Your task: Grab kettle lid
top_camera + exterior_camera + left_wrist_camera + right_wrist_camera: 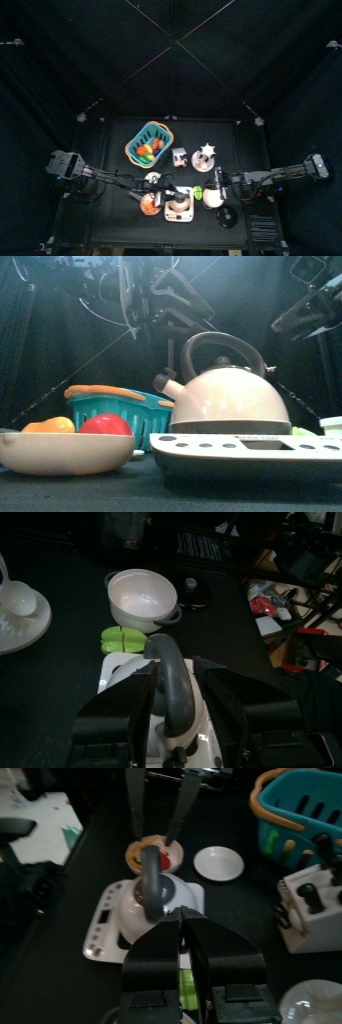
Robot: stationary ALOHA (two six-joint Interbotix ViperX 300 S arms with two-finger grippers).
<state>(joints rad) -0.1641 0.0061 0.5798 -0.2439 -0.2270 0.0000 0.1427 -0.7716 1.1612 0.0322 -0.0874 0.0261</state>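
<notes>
The pot lid (pixel 194 586), a small dark round disc with a pale knob, lies on the table beside a white pot (pixel 139 597); from above the lid (pixel 227 216) sits near the front right. My left gripper (pixel 167 684) is open, its jaws still short of the dark handle of the pale kettle (pixel 227 396), which rests on a white toy stove. My right gripper (pixel 183 920) is shut with nothing in it and hovers a little short of the kettle (pixel 162 894). The lid does not show in the right wrist view.
A bowl of fruit (pixel 64 448) stands at the front left, with a teal basket (pixel 123 406) behind it. A white saucer (pixel 218 864) and a white rack (pixel 314 903) lie towards the back. A green piece (pixel 120 638) sits by the toy stove.
</notes>
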